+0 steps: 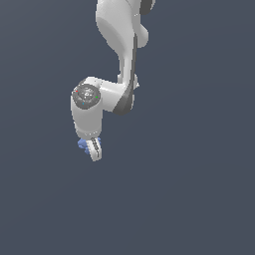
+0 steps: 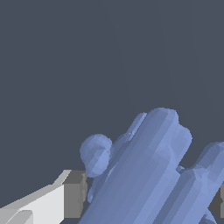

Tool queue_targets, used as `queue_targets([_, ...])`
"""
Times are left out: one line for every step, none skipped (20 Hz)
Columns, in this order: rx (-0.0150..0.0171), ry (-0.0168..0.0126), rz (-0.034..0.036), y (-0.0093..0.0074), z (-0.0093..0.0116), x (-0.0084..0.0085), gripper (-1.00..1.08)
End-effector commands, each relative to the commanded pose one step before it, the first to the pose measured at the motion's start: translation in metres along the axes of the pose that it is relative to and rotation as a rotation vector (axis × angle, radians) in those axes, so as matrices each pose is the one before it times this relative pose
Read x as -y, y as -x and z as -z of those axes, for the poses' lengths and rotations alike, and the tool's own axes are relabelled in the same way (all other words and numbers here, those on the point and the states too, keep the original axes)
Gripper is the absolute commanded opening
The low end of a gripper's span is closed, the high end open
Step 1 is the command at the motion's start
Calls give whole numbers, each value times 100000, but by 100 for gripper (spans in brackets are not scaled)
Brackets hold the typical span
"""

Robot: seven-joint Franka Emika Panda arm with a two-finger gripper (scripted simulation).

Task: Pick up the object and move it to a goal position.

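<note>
The object (image 1: 82,144) is a small periwinkle-blue knobby cluster, partly hidden between the white fingers of my gripper (image 1: 92,148) in the exterior view. The gripper is shut on it and holds it off the dark grey ground. In the wrist view the object (image 2: 148,175) fills the lower right of the frame close up, with rounded knobs and long lumpy spikes. One white finger with a grey pad (image 2: 74,192) presses against its side; a sliver of the other pad (image 2: 219,201) shows at the frame's edge.
The white arm (image 1: 119,40) reaches down from the exterior view's top. A plain dark grey surface (image 1: 189,189) surrounds everything. No goal marker shows.
</note>
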State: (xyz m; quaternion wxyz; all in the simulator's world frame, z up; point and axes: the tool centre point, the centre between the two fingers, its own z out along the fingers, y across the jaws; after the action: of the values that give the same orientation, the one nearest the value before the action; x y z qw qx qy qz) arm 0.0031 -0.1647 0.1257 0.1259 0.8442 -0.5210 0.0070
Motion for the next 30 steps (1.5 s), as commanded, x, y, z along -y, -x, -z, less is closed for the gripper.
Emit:
queue_targets([-4031,4326,6919,-1668,1751,-1029,-100])
queue_targets([-1658,1741,2890,-686,705,-416,-100])
queue_targets([-1683,1764,2937,-696,717,-420,-100])
queue_targets([-1707,1787,2984,-706,728,-423,-100])
queue_targets([-1731,1809,3032,-715,740,-426,-100])
queue_targets([-1756,1831,3081,-725,752,-429,-100])
queue_targets([-1746,1816,3069,-720,749,-423,-100])
queue_targets([-1700,1763,2994,-701,730,-409,-100])
queue_targets([-1659,1716,2926,-683,712,-396,-100])
queue_targets([-1622,1672,2865,-667,697,-384,-100])
queue_targets([-1589,1632,2809,-653,682,-373,-100])
queue_targets([-1559,1595,2759,-640,669,-362,-100])
queue_targets([-1533,1561,2714,-628,658,-353,-100])
queue_targets([-1508,1530,2673,-617,647,-344,-100])
queue_targets([-1487,1501,2635,-608,637,-335,-100])
queue_targets([-1467,1474,2600,-599,627,-327,-100])
queue_targets([-1450,1448,2569,-591,619,-319,-100])
queue_targets([-1434,1424,2539,-584,611,-312,-100])
queue_targets([-1420,1402,2513,-577,604,-304,-100])
queue_targets([-1407,1380,2487,-571,597,-298,-100])
queue_targets([-1396,1360,2465,-566,590,-291,-100])
queue_targets([-1385,1339,2442,-561,584,-284,-100])
queue_targets([-1341,1286,2360,-542,563,-271,-100])
queue_targets([-1265,1204,2221,-511,529,-253,-100])
queue_targets([-1191,1124,2086,-481,496,-234,-100])
queue_targets([-1119,1046,1953,-451,464,-217,-100])
queue_targets([-1048,970,1824,-422,432,-199,-100])
queue_targets([-978,895,1696,-393,401,-182,-100])
queue_targets([-910,825,1573,-366,371,-168,-100])
queue_targets([-844,757,1453,-339,342,-153,-100])
